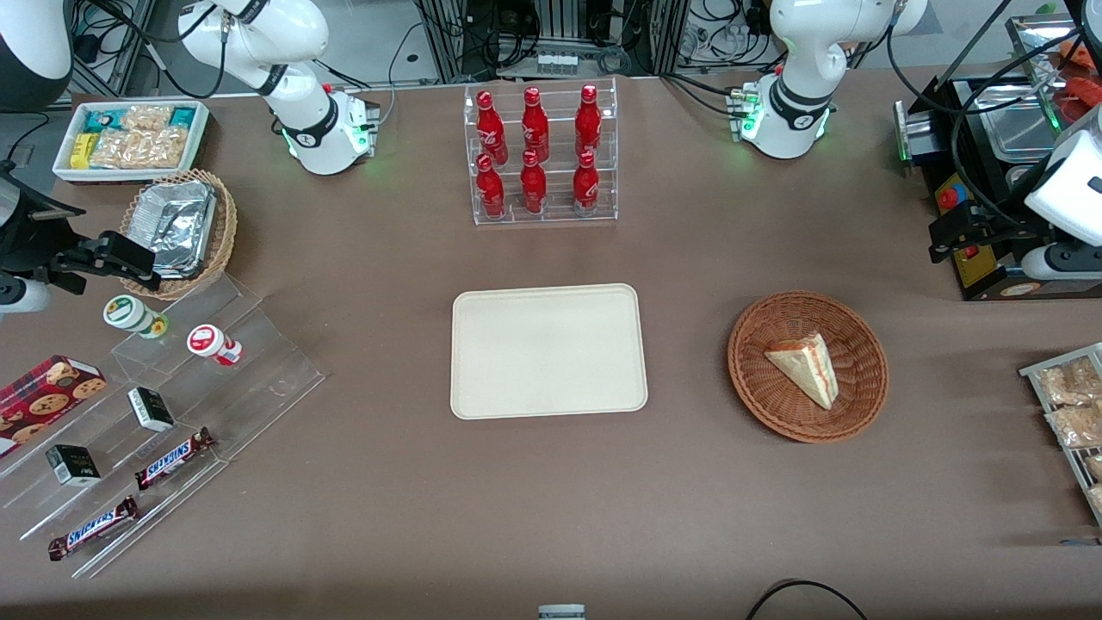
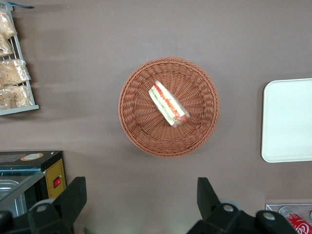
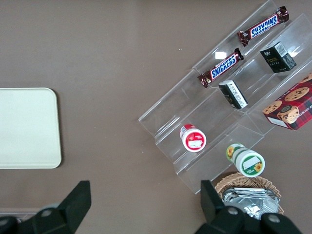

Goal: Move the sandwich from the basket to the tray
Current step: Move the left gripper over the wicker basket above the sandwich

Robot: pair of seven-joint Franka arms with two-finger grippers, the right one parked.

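The sandwich (image 1: 807, 366), a pale bread wedge with a red and green filling edge, lies in the round reddish-brown wicker basket (image 1: 758, 379); both also show in the left wrist view, the sandwich (image 2: 168, 104) in the basket (image 2: 134, 117). The cream tray (image 1: 548, 350) lies bare at the table's middle, beside the basket; its edge shows in the left wrist view (image 2: 287, 119). My left gripper (image 1: 947, 234) hangs open and empty, high above the table, farther from the front camera than the basket, toward the working arm's end. In its own view the gripper (image 2: 141, 200) holds its fingers wide apart.
A clear rack of red bottles (image 1: 538, 155) stands farther back than the tray. A black appliance (image 1: 990, 172) and a wire rack of snack bags (image 1: 1072, 405) lie near the basket. Stepped acrylic shelves (image 1: 258, 379), a tan foil-tray basket (image 1: 219, 237) and a white snack bin (image 1: 129, 138) lie toward the parked arm's end.
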